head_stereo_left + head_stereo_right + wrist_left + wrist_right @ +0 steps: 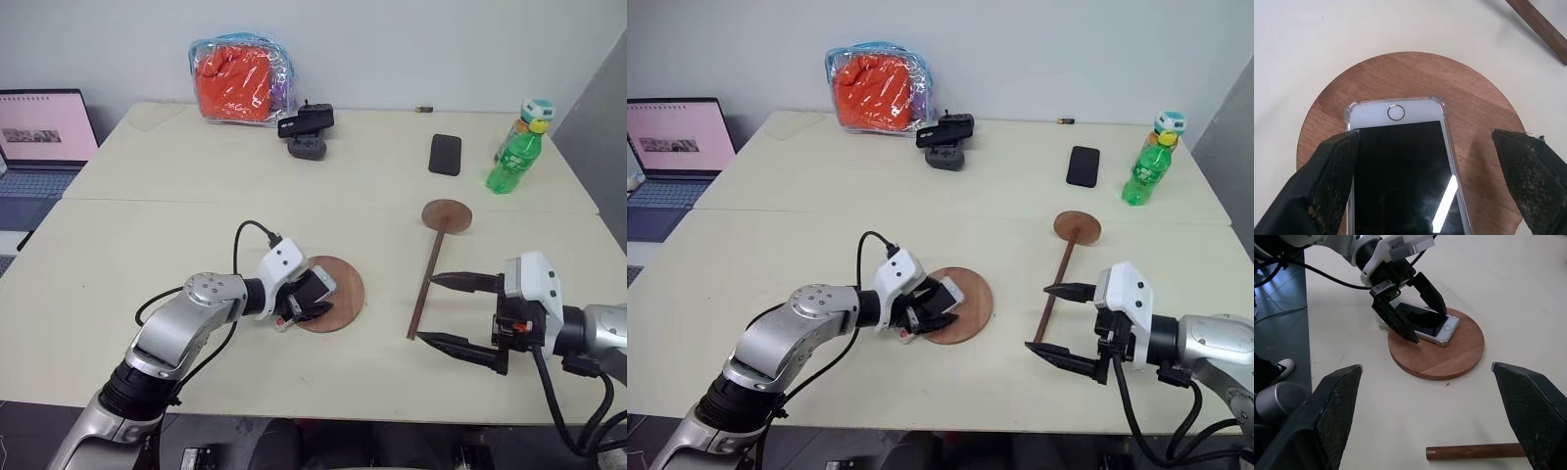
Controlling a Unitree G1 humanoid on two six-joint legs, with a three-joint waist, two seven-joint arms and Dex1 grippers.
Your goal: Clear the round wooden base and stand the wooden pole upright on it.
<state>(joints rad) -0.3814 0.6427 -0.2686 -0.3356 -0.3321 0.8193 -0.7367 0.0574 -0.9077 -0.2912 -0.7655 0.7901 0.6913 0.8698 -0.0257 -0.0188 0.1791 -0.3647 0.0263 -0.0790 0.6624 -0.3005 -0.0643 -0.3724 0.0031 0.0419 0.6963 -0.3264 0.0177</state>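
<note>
Round wooden base (1436,350) lies under left claw (1411,318), fingers spread astride phone (1400,171).

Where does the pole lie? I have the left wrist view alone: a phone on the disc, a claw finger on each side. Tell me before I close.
Observer: The wooden pole lies flat on the table to the right of the round wooden base, with its disc end pointing away from the robot.
Operator: Report the right claw.
Observer: The right claw is open and holds nothing. It is well above the table.
</note>
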